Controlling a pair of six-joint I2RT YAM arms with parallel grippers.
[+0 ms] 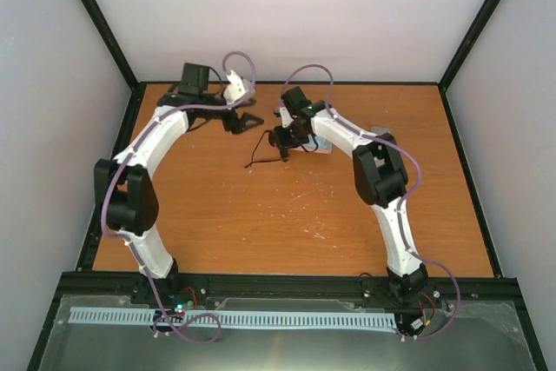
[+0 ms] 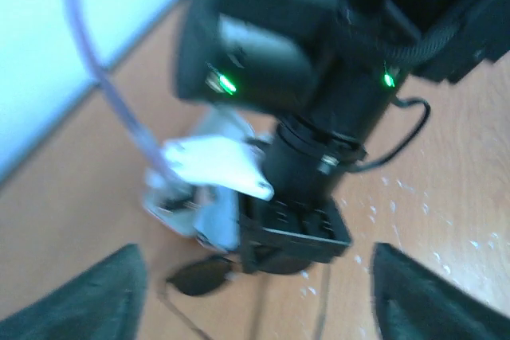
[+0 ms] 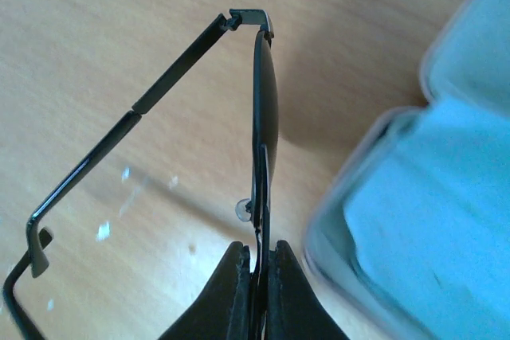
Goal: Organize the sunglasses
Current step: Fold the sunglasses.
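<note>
The sunglasses [image 3: 264, 93] are a dark thin-wire pair, raised a little off the table [image 1: 261, 223], about midway along its far edge.

The left gripper [image 1: 247, 121] is to their left, near but not touching, with its jaws spread wide and nothing between them. Its own camera looks across at the other arm's wrist, and one dark lens shows low in that view.

The right gripper [image 3: 260, 257] has its jaws pinched narrow on the frame's front near the nose pad. From its wrist view, the front of the glasses runs straight away from the fingertips. One temple arm is unfolded and sticks out to the left, and in the overhead view a thin dark line trails from the grip toward the left arm's side. The other temple's curved tip shows at the lower left of the wrist view.

An open case [image 3: 414, 220] with pale blue lining lies just right of the lens, almost against it. I cannot tell whether they touch.

Since the right arm has the glasses and the case is on its side, the next move probably depends on that splayed temple. It points away from the case and toward the open left jaws, so the left arm looks better placed to fold it.
</note>
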